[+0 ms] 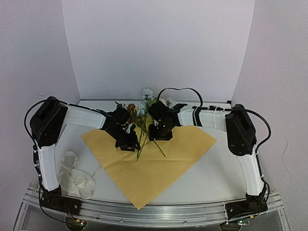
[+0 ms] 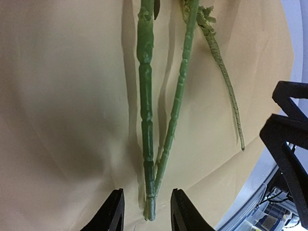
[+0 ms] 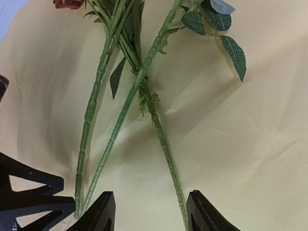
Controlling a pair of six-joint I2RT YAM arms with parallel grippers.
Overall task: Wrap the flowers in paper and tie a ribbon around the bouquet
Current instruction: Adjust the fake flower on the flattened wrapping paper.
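The left gripper (image 2: pixel 147 206) and right gripper (image 3: pixel 150 208) hold their fingers apart, gripping nothing, around stem ends of the pale blue, peach and rust artificial flowers (image 1: pixel 144 107) lying on the creased yellow paper sheet (image 1: pixel 159 169) on a white table (image 1: pixel 219 179) between white walls (image 1: pixel 159 43).

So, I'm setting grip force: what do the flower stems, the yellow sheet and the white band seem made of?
The stems look like moulded plastic: matte green, with regular segmented ridges. The paper looks like thin matte paper, showing soft creases. The ribbon seems limp white fabric, but it is too small to be sure.
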